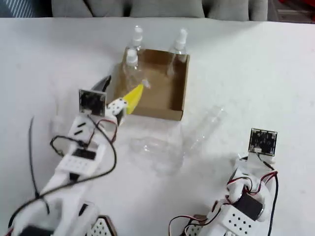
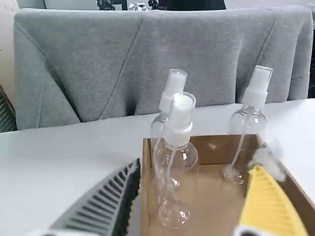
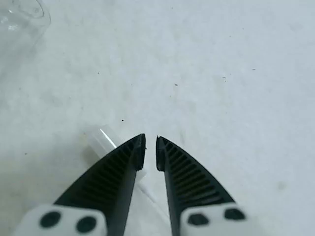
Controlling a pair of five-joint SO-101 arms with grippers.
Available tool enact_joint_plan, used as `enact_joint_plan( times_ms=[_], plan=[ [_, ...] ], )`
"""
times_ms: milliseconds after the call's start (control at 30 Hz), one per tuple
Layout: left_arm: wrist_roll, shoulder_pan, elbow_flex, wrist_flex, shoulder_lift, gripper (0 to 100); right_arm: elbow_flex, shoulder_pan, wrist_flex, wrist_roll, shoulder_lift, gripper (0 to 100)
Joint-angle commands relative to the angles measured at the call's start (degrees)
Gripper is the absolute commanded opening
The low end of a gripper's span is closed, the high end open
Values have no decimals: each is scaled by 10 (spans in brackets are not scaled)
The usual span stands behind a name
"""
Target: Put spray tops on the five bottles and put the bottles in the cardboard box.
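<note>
The cardboard box [image 1: 178, 98] stands open at mid table. Three clear bottles with white spray tops are upright at it: one in its left part [image 1: 132, 64] [image 2: 174, 162], one in the back right corner [image 1: 178, 49] [image 2: 248, 123], and one at the back left [image 1: 136, 38] [image 2: 170, 93], inside or just behind, I cannot tell. My left gripper [image 1: 118, 91] [image 2: 192, 206] is open astride the box's left wall, grey finger [image 2: 110, 204] outside, yellow finger [image 2: 268, 206] inside. My right gripper [image 3: 150, 152] is slightly open low over the table, above a small clear spray top [image 3: 101, 139].
Two clear bottles without tops lie on the table in front of the box, one [image 1: 204, 125] towards the right and one [image 1: 155, 147] near the middle. A clear bottle's end [image 3: 22, 19] lies ahead of the right gripper. A grey sofa [image 2: 147, 59] runs behind the table.
</note>
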Motion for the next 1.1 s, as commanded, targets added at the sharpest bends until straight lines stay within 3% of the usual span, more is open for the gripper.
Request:
enact_joint_plan(
  times_ms=[0, 233, 400, 600, 933, 1067],
  plan=[
    [4, -7, 22, 142, -182, 324, 7, 7, 5, 7, -8, 15],
    [7, -7, 21, 418, -417, 324, 7, 7, 5, 7, -8, 15],
    [7, -7, 21, 556, -564, 324, 7, 7, 5, 7, -8, 15],
    [4, -11, 15, 658, -711, 324, 7, 7, 5, 7, -8, 15],
    [8, -108, -18, 838, -698, 324, 7, 7, 5, 7, -8, 15],
    [7, -133, 48, 845, -698, 324, 7, 7, 5, 7, -8, 15]
  ],
)
